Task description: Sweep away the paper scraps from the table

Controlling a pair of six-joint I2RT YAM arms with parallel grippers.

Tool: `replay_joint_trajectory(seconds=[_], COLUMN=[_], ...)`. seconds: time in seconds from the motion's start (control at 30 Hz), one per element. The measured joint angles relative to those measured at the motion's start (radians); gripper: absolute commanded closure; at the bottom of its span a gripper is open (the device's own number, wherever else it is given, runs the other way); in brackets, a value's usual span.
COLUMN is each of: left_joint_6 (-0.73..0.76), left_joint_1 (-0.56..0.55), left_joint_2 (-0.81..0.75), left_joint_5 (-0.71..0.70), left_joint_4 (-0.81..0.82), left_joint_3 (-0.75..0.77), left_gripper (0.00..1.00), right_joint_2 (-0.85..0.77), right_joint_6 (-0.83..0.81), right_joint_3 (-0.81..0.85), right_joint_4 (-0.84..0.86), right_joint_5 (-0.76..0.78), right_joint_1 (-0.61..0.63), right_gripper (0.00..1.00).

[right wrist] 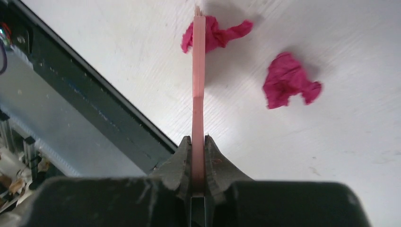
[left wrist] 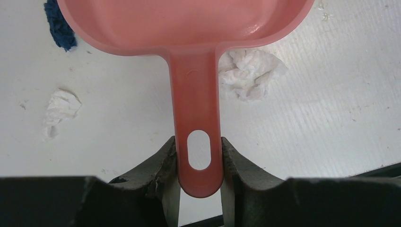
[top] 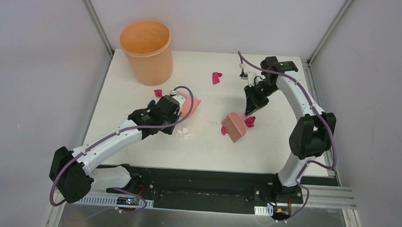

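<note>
My left gripper (top: 177, 104) (left wrist: 198, 158) is shut on the handle of the salmon dustpan (top: 191, 101) (left wrist: 184, 23), which lies left of the table's middle. My right gripper (top: 249, 106) (right wrist: 198, 144) is shut on the thin handle of the salmon brush (top: 234, 126) (right wrist: 198, 85), whose head is held above the table (top: 208, 149). Magenta paper scraps lie beside the brush (top: 249, 121) (top: 223, 130) (right wrist: 286, 80) (right wrist: 217, 34), one farther back (top: 216, 77) and one near the bucket (top: 158, 93). White wads (top: 183, 133) (left wrist: 250, 73) (left wrist: 59, 109) and a dark blue wad (left wrist: 59, 28) lie by the dustpan.
An orange bucket (top: 146, 51) stands upright at the table's back left corner. The black front edge (top: 207, 177) (right wrist: 94, 109) runs along the near side. Metal frame posts (top: 96, 19) rise at the back corners, with grey walls on both sides.
</note>
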Motion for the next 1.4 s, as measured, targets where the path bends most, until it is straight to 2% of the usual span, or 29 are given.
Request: replay_joint_trajectory(seconds=[0.17, 0.37, 0.53, 0.7, 0.87, 1.03, 1.23, 1.4], left_joint_6=[0.002, 0.01, 0.016, 0.025, 0.028, 0.029, 0.029, 0.03], left_joint_1=[0.0, 0.0, 0.0, 0.0, 0.0, 0.0, 0.0, 0.0], left_joint_2=[0.016, 0.018, 0.024, 0.066, 0.072, 0.072, 0.082, 0.127], left_joint_5=[0.047, 0.117, 0.265, 0.365, 0.418, 0.423, 0.445, 0.478], left_joint_4=[0.005, 0.015, 0.041, 0.051, 0.058, 0.059, 0.063, 0.06], left_joint_3=[0.0, 0.0, 0.0, 0.0, 0.0, 0.0, 0.0, 0.0], left_gripper=[1.0, 1.0, 1.0, 1.0, 1.0, 1.0, 1.0, 1.0], right_joint_2=[0.044, 0.036, -0.043, -0.242, -0.415, -0.375, -0.245, -0.217], right_joint_6=[-0.008, -0.061, -0.082, -0.08, -0.125, -0.142, -0.118, -0.065], right_joint_3=[0.193, 0.372, 0.328, 0.114, -0.061, -0.112, -0.125, -0.132], right_joint_4=[-0.059, -0.158, -0.172, -0.022, 0.119, 0.22, 0.229, 0.213], right_joint_5=[-0.011, -0.054, 0.097, 0.418, 0.688, 0.833, 0.849, 0.809], right_joint_1=[-0.085, -0.28, -0.486, -0.616, -0.635, -0.635, -0.635, -0.606], right_gripper=[1.0, 1.0, 1.0, 1.0, 1.0, 1.0, 1.0, 1.0])
